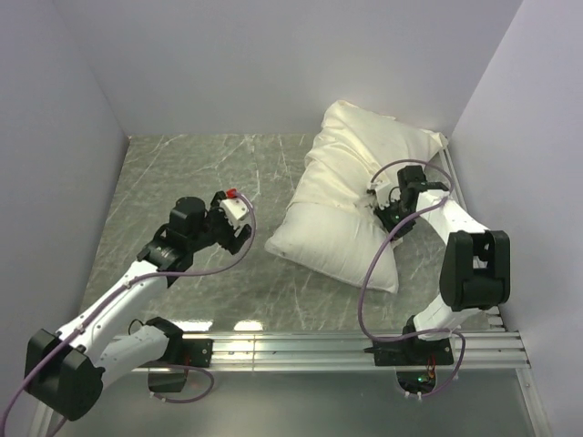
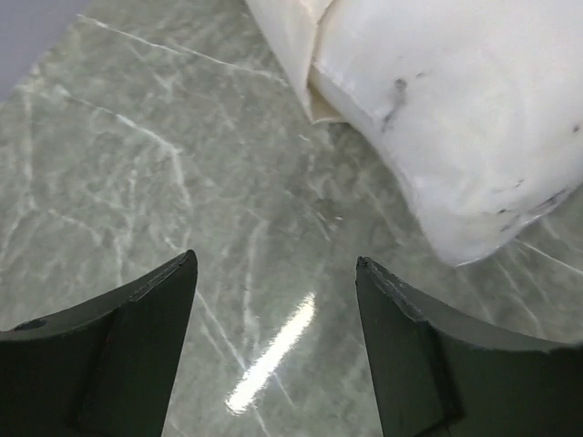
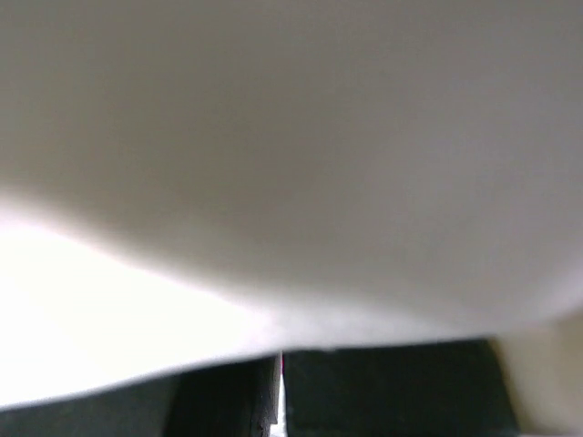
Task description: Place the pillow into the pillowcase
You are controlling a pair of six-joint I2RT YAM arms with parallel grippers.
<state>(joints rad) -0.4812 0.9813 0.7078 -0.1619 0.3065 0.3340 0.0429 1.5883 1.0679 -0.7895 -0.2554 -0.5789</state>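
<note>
The cream pillowcase (image 1: pixel 364 146) lies bunched at the back right, with the white pillow (image 1: pixel 332 238) sticking out of its mouth toward the front left. At the right end of that mouth my right gripper (image 1: pixel 390 217) is shut on the pillowcase hem. In the right wrist view pale fabric (image 3: pixel 291 164) fills the frame, and the right gripper (image 3: pixel 281 353) shows only a thin sliver between its fingers. My left gripper (image 1: pixel 235 226) stands open over bare table, left of the pillow. The left wrist view shows this gripper (image 2: pixel 275 262) holding nothing, the pillow (image 2: pixel 455 118) ahead at the right and the pillowcase edge (image 2: pixel 290 45) beside it.
The grey marble table (image 1: pixel 182 182) is walled at the left, back and right (image 1: pixel 510 118). The pillow bundle lies close to the right wall. A metal rail (image 1: pixel 310 346) with the arm bases runs along the near edge.
</note>
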